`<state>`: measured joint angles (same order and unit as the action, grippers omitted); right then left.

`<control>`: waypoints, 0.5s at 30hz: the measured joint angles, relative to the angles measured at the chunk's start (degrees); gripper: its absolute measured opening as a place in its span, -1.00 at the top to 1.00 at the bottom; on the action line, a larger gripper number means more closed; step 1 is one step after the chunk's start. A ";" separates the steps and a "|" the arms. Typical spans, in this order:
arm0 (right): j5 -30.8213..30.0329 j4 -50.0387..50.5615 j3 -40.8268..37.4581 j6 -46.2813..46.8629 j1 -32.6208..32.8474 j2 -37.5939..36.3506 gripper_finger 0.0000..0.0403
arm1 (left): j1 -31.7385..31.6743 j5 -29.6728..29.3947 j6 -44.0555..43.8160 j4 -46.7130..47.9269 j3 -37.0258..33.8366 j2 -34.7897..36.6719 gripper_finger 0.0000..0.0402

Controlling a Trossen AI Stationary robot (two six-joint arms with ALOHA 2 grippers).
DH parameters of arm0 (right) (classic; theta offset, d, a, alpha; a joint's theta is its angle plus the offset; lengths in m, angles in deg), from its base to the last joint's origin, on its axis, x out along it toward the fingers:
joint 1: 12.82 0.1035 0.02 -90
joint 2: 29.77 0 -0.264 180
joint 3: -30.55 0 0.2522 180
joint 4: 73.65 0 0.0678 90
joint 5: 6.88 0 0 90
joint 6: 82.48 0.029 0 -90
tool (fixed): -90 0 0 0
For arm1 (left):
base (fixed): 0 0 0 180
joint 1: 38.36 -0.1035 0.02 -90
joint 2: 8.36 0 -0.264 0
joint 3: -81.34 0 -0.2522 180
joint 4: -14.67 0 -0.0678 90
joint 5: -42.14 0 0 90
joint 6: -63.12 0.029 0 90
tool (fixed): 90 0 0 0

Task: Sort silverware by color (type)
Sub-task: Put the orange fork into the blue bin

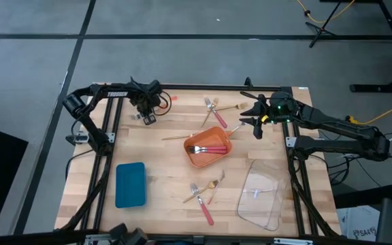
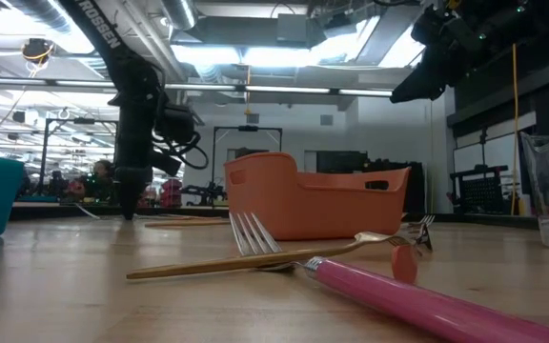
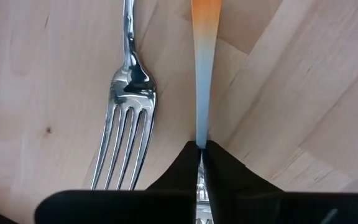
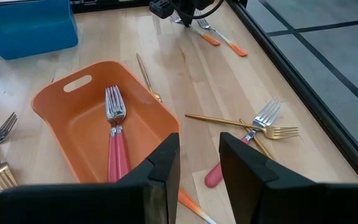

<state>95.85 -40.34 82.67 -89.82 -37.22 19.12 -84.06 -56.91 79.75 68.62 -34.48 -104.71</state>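
Silverware is lying scattered over the wooden table (image 1: 162,173), and the piece I am working is an orange-handled fork (image 3: 202,74) at the far left, where I am holding the left gripper (image 1: 146,117) down on the boards. In the left wrist view its two dark fingers are pressing together on the silver neck of that fork, whose long axis is running straight out ahead of the jaws, orange end away from me; a second fork (image 3: 127,99) is lying just beside it, nearly parallel and apart from the pinch. So the coming lift is turning on pulling one out without dragging the neighbour. From here the orange tray (image 1: 207,147), already carrying pink-handled forks (image 4: 114,134), is sitting toward the table's middle, to the right of the pinched fork, and the blue tray (image 1: 130,184) nearer me on the left side. I am keeping the right gripper (image 4: 199,165) hovering at the far right with its fingers spread and nothing between them, above a gold fork (image 4: 241,122) and a pink-handled one crossing it; more forks are waiting near the front by the clear tray (image 1: 260,194). White lettering on the left arm is reading "TROSSEN" in the high view; a white box at the lower right is also bearing writing.
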 joint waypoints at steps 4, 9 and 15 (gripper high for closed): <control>-0.01 0.00 0.00 0.00 0.00 0.00 0.50 | 1.44 -0.67 -0.62 0.91 0.00 -0.04 0.97; -0.02 0.01 -0.01 -0.01 0.00 0.01 0.50 | 3.25 0.65 -4.97 4.06 0.62 0.45 0.97; -0.02 0.04 0.01 0.01 0.00 0.02 0.50 | 5.59 7.96 -13.92 8.43 3.95 2.66 0.97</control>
<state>95.83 -40.29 82.69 -89.81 -37.22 19.14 -78.47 -48.95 65.83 77.04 -30.54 -102.05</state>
